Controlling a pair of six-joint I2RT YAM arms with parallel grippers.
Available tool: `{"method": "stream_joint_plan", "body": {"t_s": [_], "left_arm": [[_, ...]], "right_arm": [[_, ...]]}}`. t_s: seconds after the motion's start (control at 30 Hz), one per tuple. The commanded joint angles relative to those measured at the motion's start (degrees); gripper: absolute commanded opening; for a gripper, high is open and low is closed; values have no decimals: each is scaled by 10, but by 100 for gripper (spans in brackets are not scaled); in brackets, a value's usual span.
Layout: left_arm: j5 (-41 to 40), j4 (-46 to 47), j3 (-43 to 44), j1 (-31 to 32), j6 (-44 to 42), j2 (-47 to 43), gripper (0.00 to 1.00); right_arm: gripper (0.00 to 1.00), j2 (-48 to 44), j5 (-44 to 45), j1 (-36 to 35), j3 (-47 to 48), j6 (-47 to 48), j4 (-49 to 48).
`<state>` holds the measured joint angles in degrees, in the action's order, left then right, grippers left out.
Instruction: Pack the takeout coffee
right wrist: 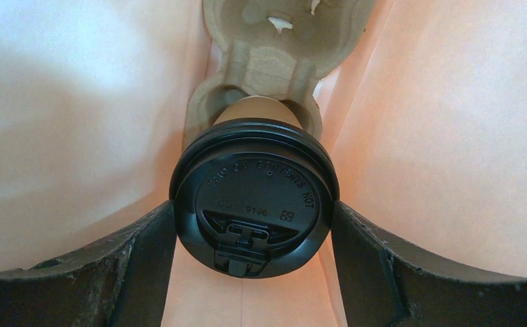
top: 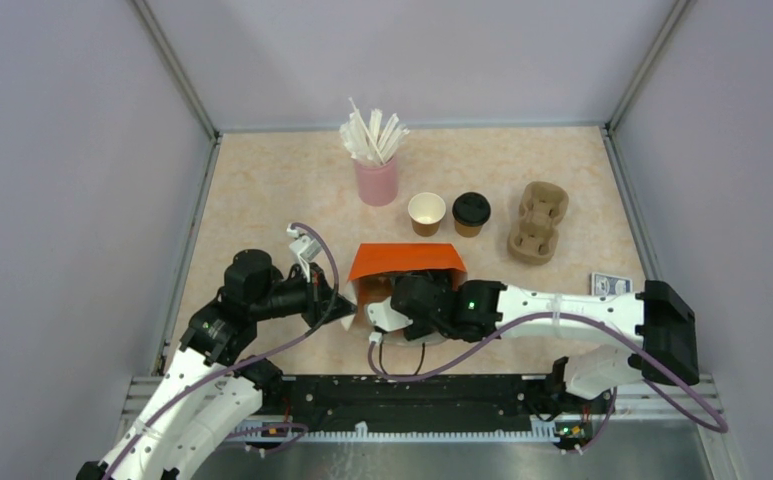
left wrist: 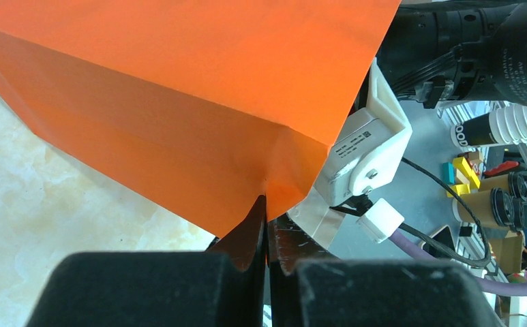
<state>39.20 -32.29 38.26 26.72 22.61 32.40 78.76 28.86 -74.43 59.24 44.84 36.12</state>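
Nearest me, my left gripper (left wrist: 266,225) was pinched shut on a folded corner of the orange bag (left wrist: 178,88) at its mouth, with the paper caught between the two tips. Just beside it, my right gripper (right wrist: 252,212) was reaching into that mouth, one finger pressed to each side of the black lid of a lidded cup (right wrist: 253,184). I read that as a grip on the cup.

What mattered was how the cup lay from that hand. Its long axis ran straight ahead of my fingers, down the length of the bag. The lid faced back at my wrist and the brown body pointed away, with its base in the near pocket of a pulp carrier (right wrist: 274,61) deeper in the bag. Whether it was fully seated I could not tell. By my judgement, I needed to let go and draw back along that same line, because any sideways pull would tip the cup out of its pocket.

Farther out on the table, beyond the bag, an open cup (top: 426,212) and a second lidded cup (top: 471,212) stood upright side by side. Both were closer to my right arm than to my left.
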Motion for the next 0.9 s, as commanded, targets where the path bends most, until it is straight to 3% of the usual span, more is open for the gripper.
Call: {"method": "stream_joint_plan", "body": {"t_s": [0.0, 0.4, 0.87], "left_arm": [[12, 29, 12, 2, 0, -4, 3], [10, 38, 9, 2, -1, -4, 4], [24, 37, 5, 2, 5, -6, 4]], "right_arm": [[68, 5, 0, 4, 21, -12, 17], [68, 2, 11, 5, 39, 5, 55], [68, 6, -9, 8, -1, 9, 0]]}}
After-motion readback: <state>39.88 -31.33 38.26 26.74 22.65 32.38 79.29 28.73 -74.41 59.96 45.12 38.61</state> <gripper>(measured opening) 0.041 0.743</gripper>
